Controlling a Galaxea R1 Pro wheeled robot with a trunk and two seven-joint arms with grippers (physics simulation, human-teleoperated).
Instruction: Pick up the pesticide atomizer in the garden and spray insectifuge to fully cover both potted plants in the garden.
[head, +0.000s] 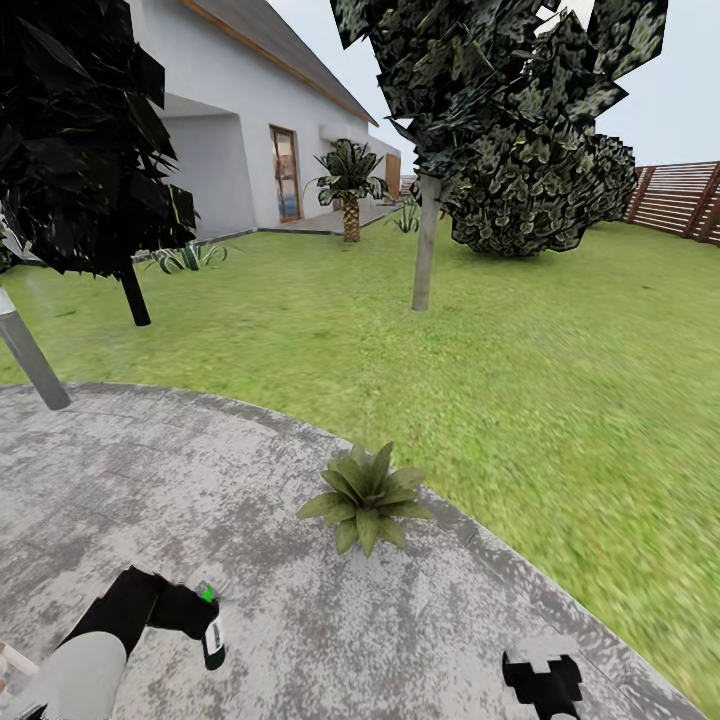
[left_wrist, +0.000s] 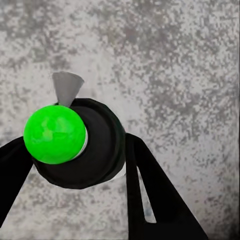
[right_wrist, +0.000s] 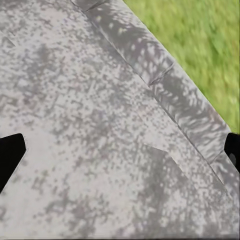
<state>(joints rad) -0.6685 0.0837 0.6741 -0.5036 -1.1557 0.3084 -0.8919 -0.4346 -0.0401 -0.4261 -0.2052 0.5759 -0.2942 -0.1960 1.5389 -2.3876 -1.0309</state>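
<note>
My left gripper (head: 203, 612) is shut on the pesticide atomizer (head: 213, 642), a small dark bottle with a white label, held low over the grey paved round (head: 150, 480). In the left wrist view the atomizer (left_wrist: 97, 150) shows its black top, a bright green ball and a grey nozzle, with a black finger (left_wrist: 150, 195) on each side. One potted plant (head: 367, 495), a low rosette of pointed green leaves, sits near the paving's edge, ahead and to the right of the atomizer. My right gripper (head: 543, 680) hangs open over bare paving (right_wrist: 115, 150).
Lawn (head: 560, 400) surrounds the paving. A thin grey trunk (head: 426, 245) stands ahead, a dark tree (head: 90, 150) and a grey post (head: 30, 355) to the left. Farther off are a white house (head: 240, 140), a palm (head: 350, 190) and a brown slatted fence (head: 680, 198).
</note>
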